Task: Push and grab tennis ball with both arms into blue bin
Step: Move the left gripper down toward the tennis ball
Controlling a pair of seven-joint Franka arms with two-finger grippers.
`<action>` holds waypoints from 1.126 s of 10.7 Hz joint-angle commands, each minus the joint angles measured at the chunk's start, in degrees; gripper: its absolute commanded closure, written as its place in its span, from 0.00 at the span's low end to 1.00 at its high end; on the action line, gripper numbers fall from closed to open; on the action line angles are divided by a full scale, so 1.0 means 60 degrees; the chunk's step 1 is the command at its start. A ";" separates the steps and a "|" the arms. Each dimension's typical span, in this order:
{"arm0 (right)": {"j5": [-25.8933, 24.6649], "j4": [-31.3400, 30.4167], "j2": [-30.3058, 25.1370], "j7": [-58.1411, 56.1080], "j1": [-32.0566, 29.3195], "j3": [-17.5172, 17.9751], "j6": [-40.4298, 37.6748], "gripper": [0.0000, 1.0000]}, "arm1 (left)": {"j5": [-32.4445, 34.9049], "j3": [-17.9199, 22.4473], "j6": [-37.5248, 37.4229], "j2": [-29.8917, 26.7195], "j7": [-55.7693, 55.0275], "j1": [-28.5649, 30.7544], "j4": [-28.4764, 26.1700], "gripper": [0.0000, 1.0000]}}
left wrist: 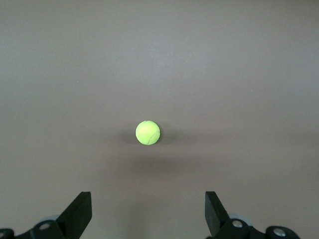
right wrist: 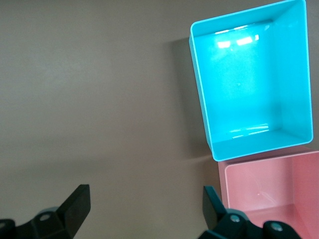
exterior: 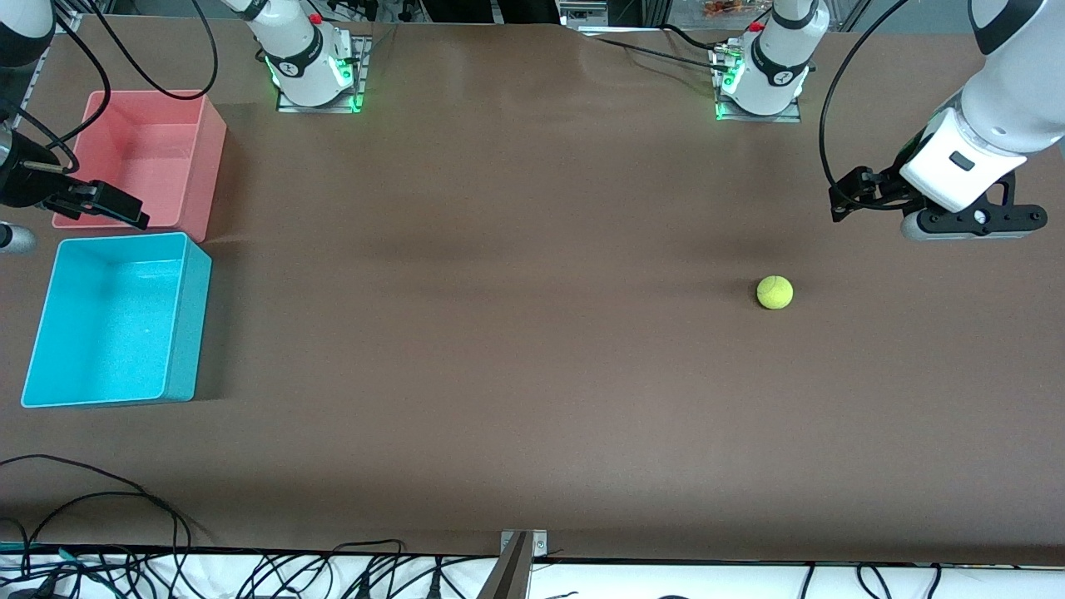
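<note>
The tennis ball (exterior: pixel 775 292) lies on the brown table toward the left arm's end, and shows in the left wrist view (left wrist: pixel 147 133) ahead of the fingers. My left gripper (exterior: pixel 847 200) hangs open and empty over bare table beside the ball, apart from it; its jaws (left wrist: pixel 148 199) stand wide. The blue bin (exterior: pixel 116 320) stands empty at the right arm's end, and shows in the right wrist view (right wrist: pixel 249 79). My right gripper (exterior: pixel 125 212) is open and empty in the air over bare table beside the pink bin; its jaws (right wrist: pixel 145 191) stand wide.
An empty pink bin (exterior: pixel 146 158) stands right beside the blue bin, farther from the front camera, and shows in the right wrist view (right wrist: pixel 269 191). The two arm bases (exterior: pixel 316 79) (exterior: pixel 761 83) stand along the table's back edge. Cables (exterior: pixel 100 516) lie at the front edge.
</note>
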 commanded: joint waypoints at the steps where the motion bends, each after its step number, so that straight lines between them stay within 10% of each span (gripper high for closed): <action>1: -0.0068 0.0232 0.0073 0.0026 -0.0028 0.0007 -0.0197 0.00 | 0.0647 -0.0007 0.0470 -0.0041 0.0006 0.0025 -0.0371 0.00; 12: -0.0068 0.0217 0.0160 0.0012 -0.0028 0.0021 -0.0211 0.00 | 0.0678 0.0007 0.0749 -0.0188 0.0050 0.0024 -0.0914 0.00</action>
